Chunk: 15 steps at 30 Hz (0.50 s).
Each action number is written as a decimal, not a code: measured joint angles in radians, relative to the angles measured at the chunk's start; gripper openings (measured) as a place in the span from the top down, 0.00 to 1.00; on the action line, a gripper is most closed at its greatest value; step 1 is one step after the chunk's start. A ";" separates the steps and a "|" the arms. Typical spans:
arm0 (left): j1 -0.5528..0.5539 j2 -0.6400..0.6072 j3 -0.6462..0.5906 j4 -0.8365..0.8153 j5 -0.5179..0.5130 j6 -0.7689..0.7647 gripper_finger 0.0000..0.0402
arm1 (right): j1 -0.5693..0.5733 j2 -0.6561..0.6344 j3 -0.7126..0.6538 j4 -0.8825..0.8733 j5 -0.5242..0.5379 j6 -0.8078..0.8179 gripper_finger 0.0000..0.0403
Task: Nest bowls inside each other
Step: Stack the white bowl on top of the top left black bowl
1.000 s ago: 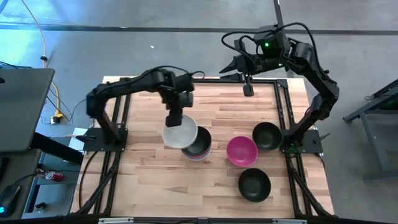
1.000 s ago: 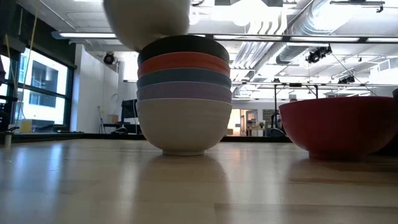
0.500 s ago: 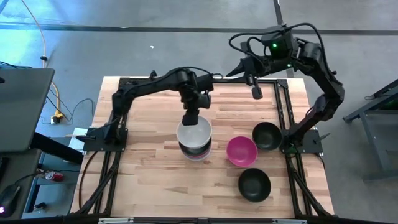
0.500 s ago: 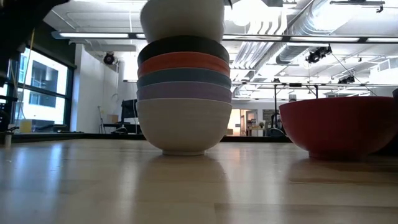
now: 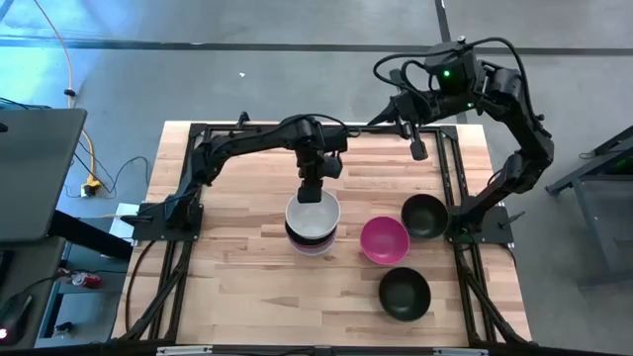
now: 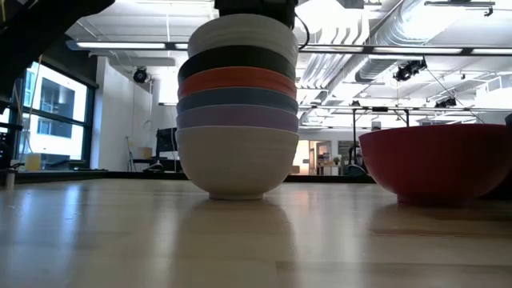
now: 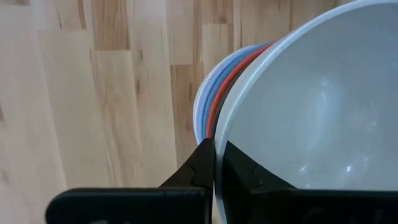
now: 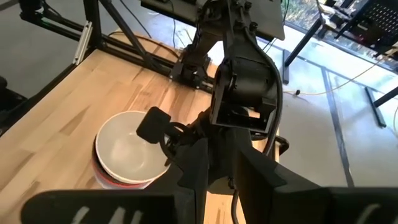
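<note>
While the left end effector (image 5: 313, 194) pinches the white bowl (image 5: 313, 215) atop a six-bowl stack (image 6: 236, 120), three bowls sit apart.

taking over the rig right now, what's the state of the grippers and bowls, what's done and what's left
Left gripper: jaws shut on the rim of the white bowl, set on top of the stack mid-table; not released.
Right gripper: raised over the table's far right edge, holding nothing.
Done: six bowls nested.
Left: release, then add the magenta bowl and two black bowls, loose on the right.
</note>
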 joint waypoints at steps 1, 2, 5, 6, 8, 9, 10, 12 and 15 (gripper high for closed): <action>-0.002 0.003 0.000 0.009 0.000 -0.001 1.00 | 0.000 0.000 0.000 -0.004 0.000 0.000 0.84; -0.003 0.005 0.000 0.013 -0.002 -0.001 1.00 | 0.000 0.000 0.000 -0.009 0.000 0.000 0.84; -0.012 0.010 0.000 0.028 -0.002 -0.003 1.00 | 0.000 0.000 0.000 -0.020 0.000 0.000 0.84; -0.015 0.015 0.001 0.031 -0.002 -0.005 1.00 | 0.000 -0.002 0.000 -0.026 0.000 0.000 0.84; -0.019 0.023 -0.002 0.022 -0.008 -0.009 1.00 | 0.000 -0.005 0.000 -0.027 0.000 -0.005 0.84; -0.023 0.028 -0.002 0.022 -0.011 -0.009 1.00 | 0.000 -0.008 0.000 -0.027 0.000 -0.006 0.84; -0.027 0.032 -0.001 0.023 -0.010 -0.009 1.00 | 0.000 -0.010 0.000 -0.027 0.000 -0.007 0.84; -0.033 0.040 -0.001 0.015 -0.014 -0.009 1.00 | 0.000 -0.013 0.000 -0.026 -0.001 -0.008 0.84; -0.037 0.055 -0.001 0.012 -0.021 -0.009 1.00 | 0.000 -0.017 0.000 -0.027 -0.001 -0.008 0.84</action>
